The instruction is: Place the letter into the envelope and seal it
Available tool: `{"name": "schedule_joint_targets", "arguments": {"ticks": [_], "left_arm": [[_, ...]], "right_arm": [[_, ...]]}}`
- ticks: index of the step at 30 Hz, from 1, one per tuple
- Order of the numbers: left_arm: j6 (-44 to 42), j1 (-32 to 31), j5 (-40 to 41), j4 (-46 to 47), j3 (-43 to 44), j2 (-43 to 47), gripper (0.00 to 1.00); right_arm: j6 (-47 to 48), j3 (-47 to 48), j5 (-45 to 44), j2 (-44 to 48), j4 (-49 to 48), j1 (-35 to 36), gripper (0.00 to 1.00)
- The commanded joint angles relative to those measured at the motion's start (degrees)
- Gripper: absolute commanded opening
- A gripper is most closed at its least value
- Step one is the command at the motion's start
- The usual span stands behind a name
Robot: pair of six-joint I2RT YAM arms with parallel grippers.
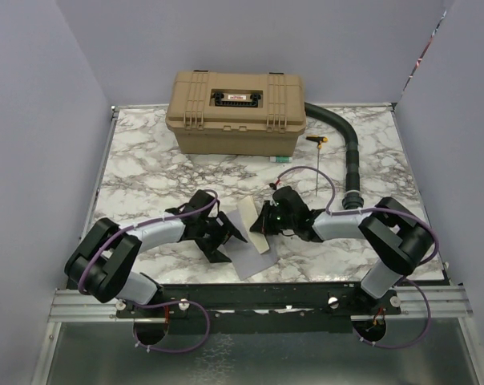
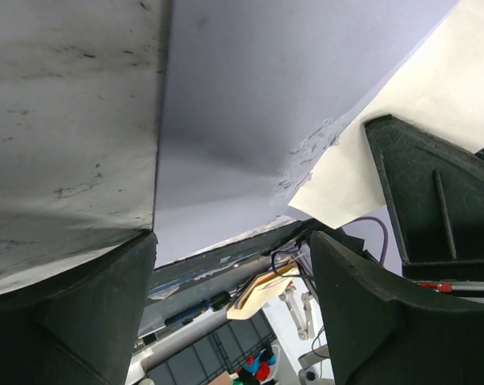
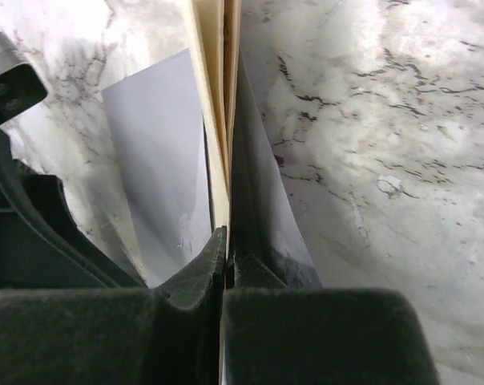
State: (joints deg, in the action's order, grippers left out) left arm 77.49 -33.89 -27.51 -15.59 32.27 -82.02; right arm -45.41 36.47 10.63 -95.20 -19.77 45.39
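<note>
One letter (image 1: 256, 224), long axis near-to-far, pinched by right fingers (image 3: 186, 281).

Colour and pattern notes, bench as seen.
Obs: table (image 1: 146, 172) is white marble with grey-black veining. The envelope (image 2: 250, 104) is plain grey-lavender, with a darker scuffed patch at one edge, and the letter (image 2: 434, 96) shows pale cream. The case (image 1: 235, 112) is tan with a black plate on the lid. The left gripper (image 1: 226, 233) and right gripper (image 1: 262, 224) are matt black. The cable (image 1: 166, 215) is purple and the hose (image 1: 350, 148) black. The screwdriver (image 1: 316, 142) has a yellow-orange handle, and the walls (image 1: 34, 120) are pale lavender-grey.
</note>
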Motion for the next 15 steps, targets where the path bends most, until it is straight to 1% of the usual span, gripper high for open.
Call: {"name": "schedule_joint_targets", "arguments": {"ticks": [1, 4, 8, 11, 15], "left_arm": [[-2.68, -0.74, 11.91, -4.39, -4.09, -3.35, 0.8], [-4.52, -0.74, 12.85, -4.86, -3.79, -5.44, 0.78], [-6.01, -0.74, 16.38, -6.45, -2.16, -6.64, 0.68], [-6.18, -0.7, 20.73, -8.41, -1.18, -5.75, 0.62], [-6.73, -0.75, 23.9, -9.72, -0.75, -3.71, 0.59]], "right_arm": [[0.18, 3.24, -4.15, 1.12, 14.36, 0.41, 0.01], [0.12, 4.41, -4.7, 0.64, 18.27, 0.41, 0.01], [-0.03, 5.35, -4.94, 0.19, 22.12, 0.41, 0.01], [0.21, 6.35, -5.89, 0.34, 25.16, 0.41, 0.0], [-0.27, 6.89, -5.81, 0.59, 27.43, 0.45, 0.01]]}}
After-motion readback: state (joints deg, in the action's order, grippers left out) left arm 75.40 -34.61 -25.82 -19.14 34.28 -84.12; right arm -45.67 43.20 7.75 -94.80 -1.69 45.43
